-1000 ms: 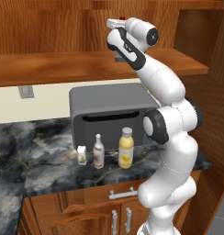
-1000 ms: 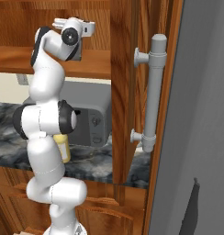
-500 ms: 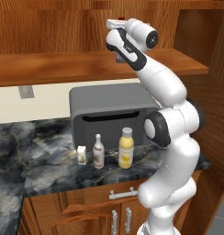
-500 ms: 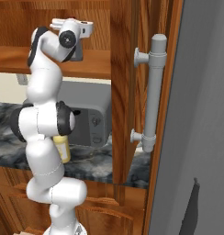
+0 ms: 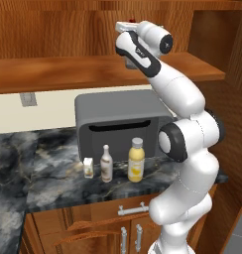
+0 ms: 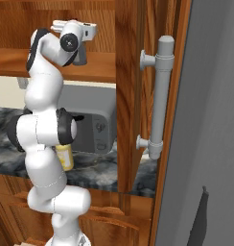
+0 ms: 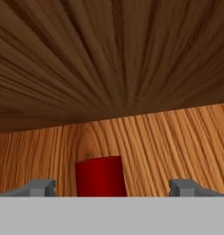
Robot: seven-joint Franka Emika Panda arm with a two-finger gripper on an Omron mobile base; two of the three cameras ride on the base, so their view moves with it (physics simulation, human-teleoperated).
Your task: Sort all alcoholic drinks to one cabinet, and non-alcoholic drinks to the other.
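Little displacement of the arm is noted against the earlier frames; the change lies at the gripper (image 7: 112,187), whose jaws are now spread wide, with one tip at each side of the hand view and nothing clamped between them. Between the tips a red cap (image 7: 100,176) is seen, clear of both, so the squat dark bottle (image 6: 79,56) is judged released and standing on the long shelf board (image 5: 53,72) of the reddish-brown wall cabinet, directly in front of the hand.

Remaining on the dark marble counter (image 5: 43,178), in front of the grey microwave (image 5: 113,114), are the small cream carton (image 5: 88,167), the slim white long-necked bottle (image 5: 106,163) just beside it, and the yellow juice bottle (image 5: 136,160) a little to the right.

Handling is assessed as follows. Both bottles are judged rigid, smooth and likely slippery; the white one is tall and narrow (easily toppled) and is best taken around the body below the neck. The yellow bottle is plump and probably the heaviest; a grip across its mid-body is advised. The carton is judged light and somewhat yielding.

The dark bottle's body is largely hidden by the hand in the left base view, and only its cap is shown from the hand. The second cabinet cannot be identified with confidence.
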